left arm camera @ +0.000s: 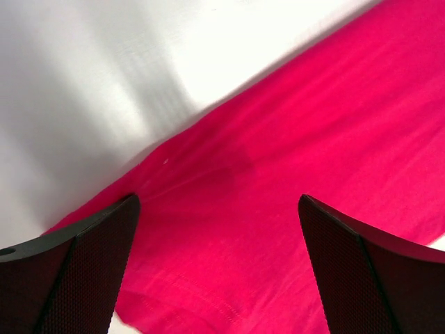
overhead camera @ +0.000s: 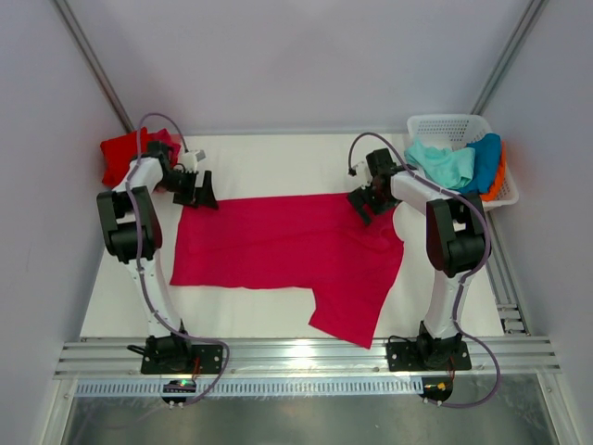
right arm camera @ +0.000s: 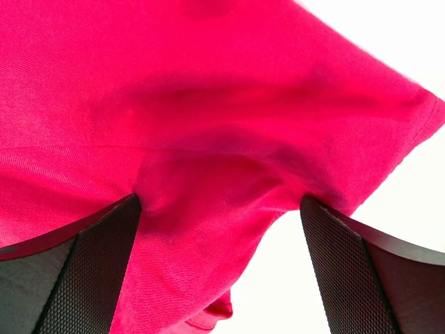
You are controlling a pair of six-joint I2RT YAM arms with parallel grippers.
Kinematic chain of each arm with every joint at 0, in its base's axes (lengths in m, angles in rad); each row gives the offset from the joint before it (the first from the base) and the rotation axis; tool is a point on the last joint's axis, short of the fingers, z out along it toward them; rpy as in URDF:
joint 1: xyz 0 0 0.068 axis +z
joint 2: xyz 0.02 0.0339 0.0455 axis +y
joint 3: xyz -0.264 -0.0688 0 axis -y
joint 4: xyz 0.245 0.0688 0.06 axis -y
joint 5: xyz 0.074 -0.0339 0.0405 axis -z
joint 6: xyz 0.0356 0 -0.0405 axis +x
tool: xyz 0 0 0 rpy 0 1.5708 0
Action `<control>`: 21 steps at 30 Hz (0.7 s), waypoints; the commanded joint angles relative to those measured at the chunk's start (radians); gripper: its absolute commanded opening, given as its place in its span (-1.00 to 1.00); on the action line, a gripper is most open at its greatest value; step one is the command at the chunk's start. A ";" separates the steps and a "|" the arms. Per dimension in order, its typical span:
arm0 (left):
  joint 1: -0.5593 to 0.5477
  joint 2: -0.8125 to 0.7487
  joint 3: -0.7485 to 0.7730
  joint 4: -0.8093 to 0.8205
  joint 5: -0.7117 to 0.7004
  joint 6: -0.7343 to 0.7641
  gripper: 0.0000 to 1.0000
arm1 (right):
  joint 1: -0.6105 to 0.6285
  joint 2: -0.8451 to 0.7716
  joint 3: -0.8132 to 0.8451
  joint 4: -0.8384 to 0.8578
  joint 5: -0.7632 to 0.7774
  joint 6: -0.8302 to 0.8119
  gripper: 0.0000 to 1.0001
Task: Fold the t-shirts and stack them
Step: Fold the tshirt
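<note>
White table (overhead camera: 278,158), left claw (overhead camera: 202,193), right claw (overhead camera: 364,206) splayed over pink t-shirt (overhead camera: 278,243)

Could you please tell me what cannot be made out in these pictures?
Red t-shirt, top view: the left arm covers part, so its fold is unclear.
White basket, top view: mint tee, blue tee and orange tee overlap; their number is unclear.
Crimson-pink t-shirt, wrist views: cut off by frame edges.

A white counter (overhead camera: 278,158) sits boxed in by plain pale grey walls (overhead camera: 296,65), with slanted metal poles (overhead camera: 93,65) in the back corners. Ribbed aluminium rails (overhead camera: 306,357) line the near edge, gleaming under soft, even light.
</note>
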 commanded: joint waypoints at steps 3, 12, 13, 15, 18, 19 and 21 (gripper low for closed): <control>0.042 -0.073 -0.104 0.173 -0.263 -0.012 0.98 | -0.023 -0.030 -0.022 0.058 0.102 -0.021 0.99; 0.042 -0.151 -0.158 0.236 -0.271 -0.046 0.99 | -0.021 -0.123 -0.047 0.136 0.071 -0.019 0.99; 0.042 -0.165 -0.161 0.238 -0.261 -0.050 0.99 | -0.021 -0.129 -0.053 0.147 0.070 -0.018 0.99; 0.042 -0.190 -0.182 0.253 -0.248 -0.067 0.99 | -0.021 -0.146 -0.070 0.158 0.060 -0.018 0.99; 0.042 -0.289 -0.216 0.269 -0.193 -0.093 0.98 | -0.021 -0.188 -0.098 0.176 0.022 -0.024 0.99; 0.042 -0.308 -0.216 0.263 -0.176 -0.096 0.98 | -0.021 -0.197 -0.104 0.176 0.007 -0.025 0.99; 0.042 -0.348 -0.215 0.243 -0.128 -0.109 0.98 | -0.023 -0.209 -0.104 0.164 -0.025 -0.028 0.99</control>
